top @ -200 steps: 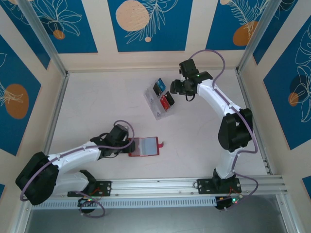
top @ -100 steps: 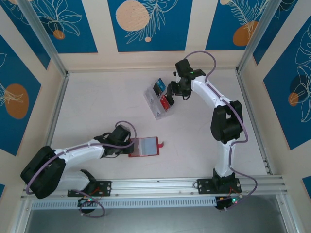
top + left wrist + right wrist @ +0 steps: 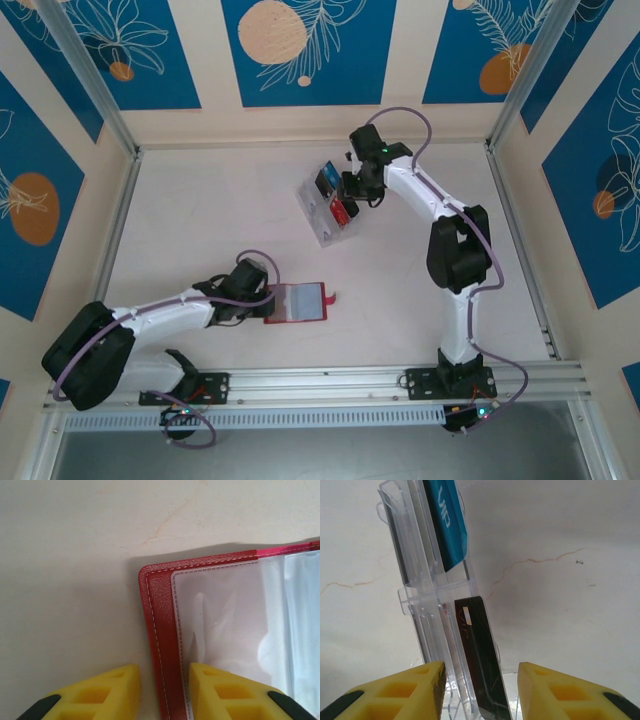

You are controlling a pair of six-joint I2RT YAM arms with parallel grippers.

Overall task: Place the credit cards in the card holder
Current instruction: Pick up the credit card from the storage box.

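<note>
The card holder is a red wallet lying open and flat on the table, its clear sleeves facing up. My left gripper stands at its left edge. In the left wrist view the yellow fingers straddle the card holder's stitched red border, a little apart from it and not pinching. The credit cards stand in a clear slotted rack: a blue card at the far end and a black card nearer. My right gripper is open around the black card and the rack wall.
A red card also sits in the rack, close to my right gripper. The clear rack lies slanted at the back centre of the white table. Aluminium rails and patterned walls enclose the table.
My right gripper has moved left from beside the rack onto its near end, and its jaws have narrowed. My left gripper has dropped slightly at the wallet's edge and narrowed too.
</note>
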